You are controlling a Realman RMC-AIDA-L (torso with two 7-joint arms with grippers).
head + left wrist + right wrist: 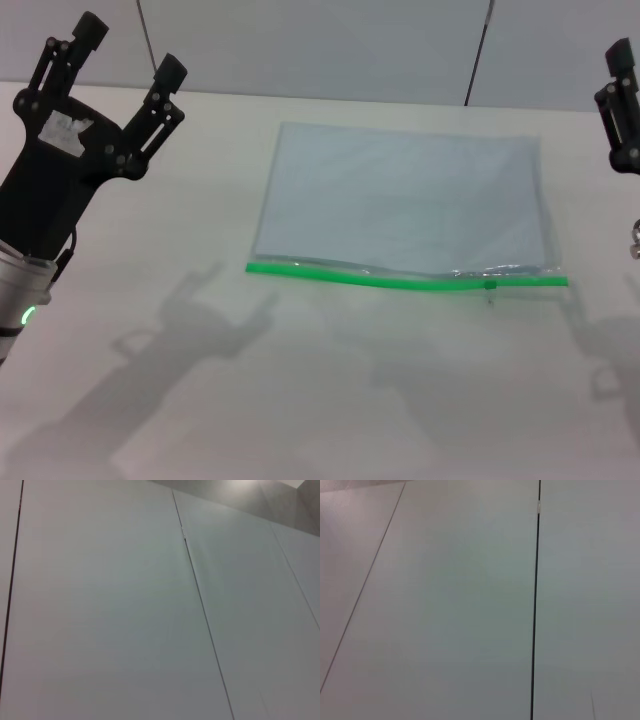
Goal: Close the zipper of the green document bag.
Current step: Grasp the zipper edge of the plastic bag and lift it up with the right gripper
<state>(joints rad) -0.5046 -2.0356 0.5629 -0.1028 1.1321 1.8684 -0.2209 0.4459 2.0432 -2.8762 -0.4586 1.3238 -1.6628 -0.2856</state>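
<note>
Seeing one green document bag flat on table, zipper nearest us, between our raised left pincer, fingers spread, and right pincer, state unclear.

I see flat translucent pale blue-grey plastic document bag on white table, between my grippers: right of left gripper, left of right gripper. Thin bright green plastic zipper strip along bag's near edge.

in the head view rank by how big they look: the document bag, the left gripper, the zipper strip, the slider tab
1. the document bag, flat on the table
2. the left gripper, open and raised at the table's left; it is nearer the camera, so it looks larger than it is
3. the zipper strip, long but thin
4. the slider tab, tiny
</note>
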